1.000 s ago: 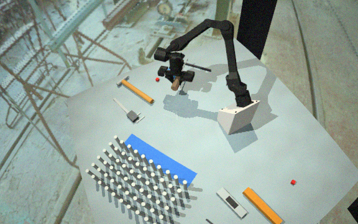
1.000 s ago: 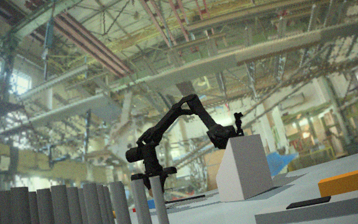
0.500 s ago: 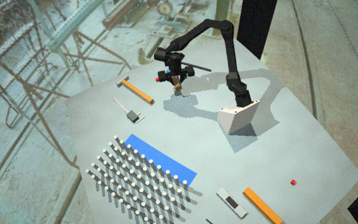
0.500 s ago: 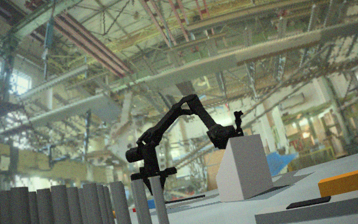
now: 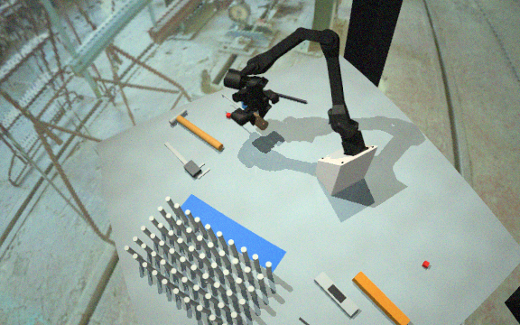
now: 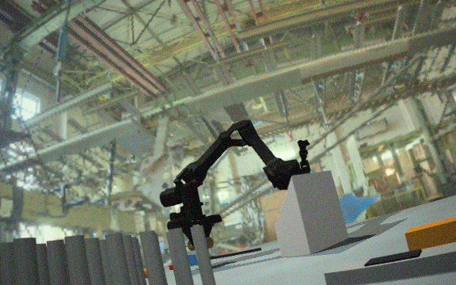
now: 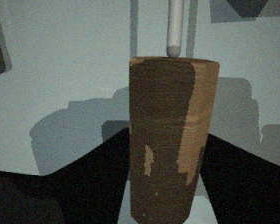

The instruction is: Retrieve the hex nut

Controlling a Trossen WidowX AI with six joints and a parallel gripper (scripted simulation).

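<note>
My gripper (image 5: pixel 256 118) (image 7: pixel 163 136) is shut on a wooden handle (image 5: pixel 261 122) (image 6: pixel 210 242) (image 7: pixel 163 115), above the table on the far side from the spacers. A thin metal rod (image 7: pixel 175 25) extends from the handle's end in the wrist view; its tip is out of that view. The standing metal spacers (image 5: pixel 219 234) (image 6: pixel 154 257) form a dense field of rows and look upright. The blue taped strip (image 5: pixel 233 230) lies along the field's side nearer the arm's base. The hex nut cannot be made out in any view.
A hammer (image 5: pixel 199 132) and a grey caliper-like tool (image 5: pixel 192 168) lie between gripper and field. A dark rod (image 5: pixel 292 98) (image 6: pixel 236 253) and a red cube (image 5: pixel 228 116) lie near the gripper. A white device (image 5: pixel 325 282), an orange bar (image 5: pixel 379 298) and another red cube (image 5: pixel 425 264) lie beyond the field's other end.
</note>
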